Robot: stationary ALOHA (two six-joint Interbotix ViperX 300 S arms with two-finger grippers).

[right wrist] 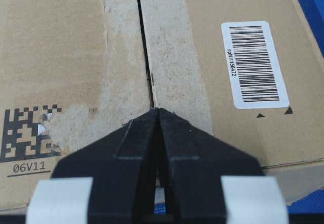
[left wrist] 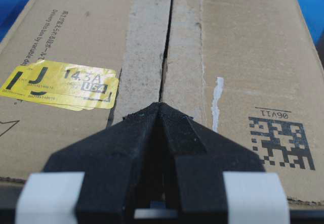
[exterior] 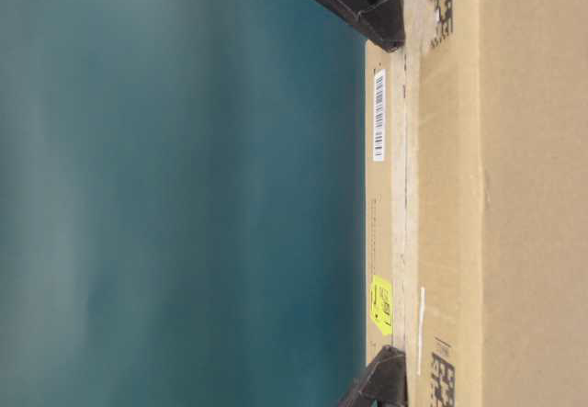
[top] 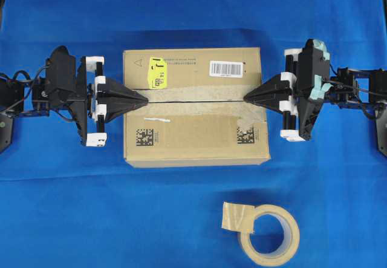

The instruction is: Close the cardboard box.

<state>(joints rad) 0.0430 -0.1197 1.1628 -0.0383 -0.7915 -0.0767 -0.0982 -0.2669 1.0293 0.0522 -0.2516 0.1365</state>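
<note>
Bright, even light falls from above, with only soft shadows hugging the cardboard box (top: 193, 107) on the blue cloth (top: 91, 207). Wrist views are sharp. The table-level view lies turned sideways, its teal background blurred.

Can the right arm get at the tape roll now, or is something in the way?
Probably yes. The right gripper rests shut at the cardboard box seam, and only bare blue cloth lies between it and the tape roll. Whether the arm reaches that far is uncertain.

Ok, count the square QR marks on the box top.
2 on the box: one QR mark at the front left corner, one at the front right. The sides could carry more.
</note>
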